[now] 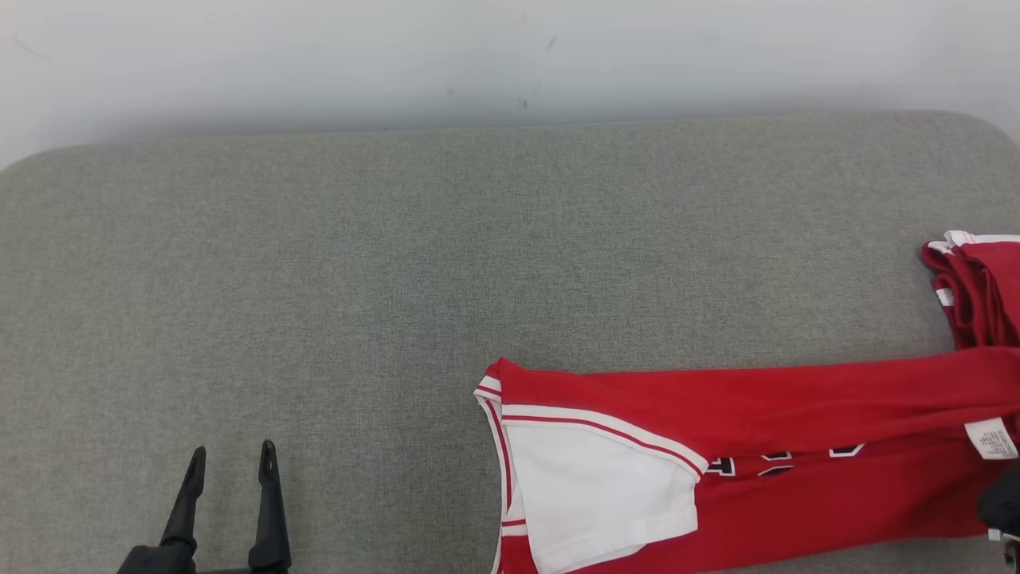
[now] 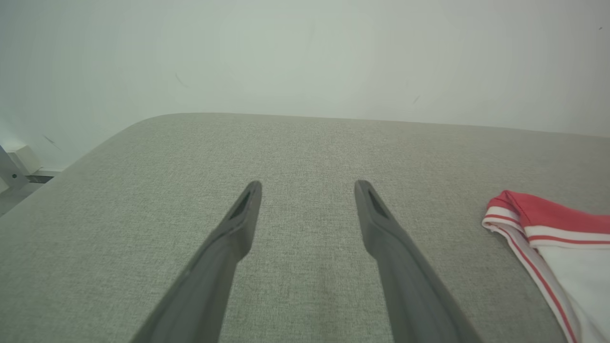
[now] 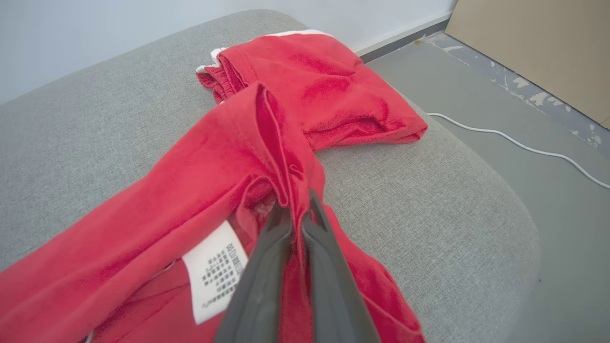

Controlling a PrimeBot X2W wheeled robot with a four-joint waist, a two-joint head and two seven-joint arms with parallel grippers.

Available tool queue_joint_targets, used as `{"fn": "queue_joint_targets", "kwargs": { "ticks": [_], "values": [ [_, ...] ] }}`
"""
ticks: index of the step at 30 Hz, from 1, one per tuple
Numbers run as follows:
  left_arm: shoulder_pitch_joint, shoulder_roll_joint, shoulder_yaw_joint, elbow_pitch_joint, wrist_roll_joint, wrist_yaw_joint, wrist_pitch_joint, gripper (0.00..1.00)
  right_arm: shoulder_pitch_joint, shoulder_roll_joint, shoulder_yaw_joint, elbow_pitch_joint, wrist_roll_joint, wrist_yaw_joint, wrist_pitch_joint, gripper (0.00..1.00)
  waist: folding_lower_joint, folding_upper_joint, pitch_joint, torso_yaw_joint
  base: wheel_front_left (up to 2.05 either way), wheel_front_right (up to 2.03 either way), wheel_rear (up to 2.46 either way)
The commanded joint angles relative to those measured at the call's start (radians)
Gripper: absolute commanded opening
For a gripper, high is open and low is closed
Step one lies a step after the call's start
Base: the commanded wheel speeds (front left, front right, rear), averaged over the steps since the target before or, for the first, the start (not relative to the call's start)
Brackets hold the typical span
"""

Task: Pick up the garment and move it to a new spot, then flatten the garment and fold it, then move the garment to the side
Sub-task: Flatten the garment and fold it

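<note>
stage: we judge the folding under way; the rest of the folding and setting aside remain | red jersey [image 1: 797, 430]: folded into a long strip from the middle to the right end of the grey cushion [image 1: 319, 279] | right gripper [image 3: 296, 209]: pinched on a jersey fold | left gripper [image 1: 232, 454]: spread wide, empty, well apart

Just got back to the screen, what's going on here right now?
The right hand is shut on a bunched fold of the red garment, close to its white label, near the right end of the grey padded table. The left hand is open over bare table, apart from the garment. The garment lies partly spread out, with its far right part crumpled. It is mostly flat and already partly folded.
</note>
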Motion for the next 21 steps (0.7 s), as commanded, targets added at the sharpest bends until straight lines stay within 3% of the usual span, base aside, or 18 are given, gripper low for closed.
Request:
{"fn": "queue_joint_targets", "kwargs": {
  "ticks": [1, 5, 11, 17, 21],
  "values": [
    [-0.008, -0.003, 0.005, -0.002, 0.005, 0.000, -0.003, 1.00, 0.005, 0.001, 0.017, -0.015, 0.011, -0.003, 0.003, 0.00, -0.0001, -0.0001, 0.000, -0.001, 0.00, 0.00, 0.00],
    [-0.003, -0.010, 0.012, 0.000, 0.002, -0.005, -0.003, 1.00, 0.065, 0.002, 0.154, -0.084, 0.146, -0.003, 0.063, 0.00, -0.0001, -0.0001, -0.001, -0.004, 0.00, 0.00, 0.00],
    [-0.006, -0.018, 0.027, -0.009, 0.009, -0.003, -0.003, 1.00, 0.170, 0.002, 0.480, -0.215, 0.363, -0.003, 0.123, 0.00, -0.0001, -0.0001, 0.001, -0.006, 0.00, 0.00, 0.00],
    [-0.009, -0.026, 0.026, -0.015, 0.021, -0.005, -0.003, 1.00, 0.185, 0.001, 0.753, -0.221, 0.452, -0.003, 0.103, 0.00, -0.0001, -0.0001, -0.005, 0.009, 0.00, 0.00, 0.00],
    [-0.009, -0.031, 0.020, -0.017, 0.023, -0.007, -0.003, 1.00, 0.160, 0.001, 0.845, -0.186, 0.467, -0.003, 0.086, 0.00, -0.0001, -0.0001, -0.005, 0.025, 0.00, 0.00, 0.00]
  ]
}}
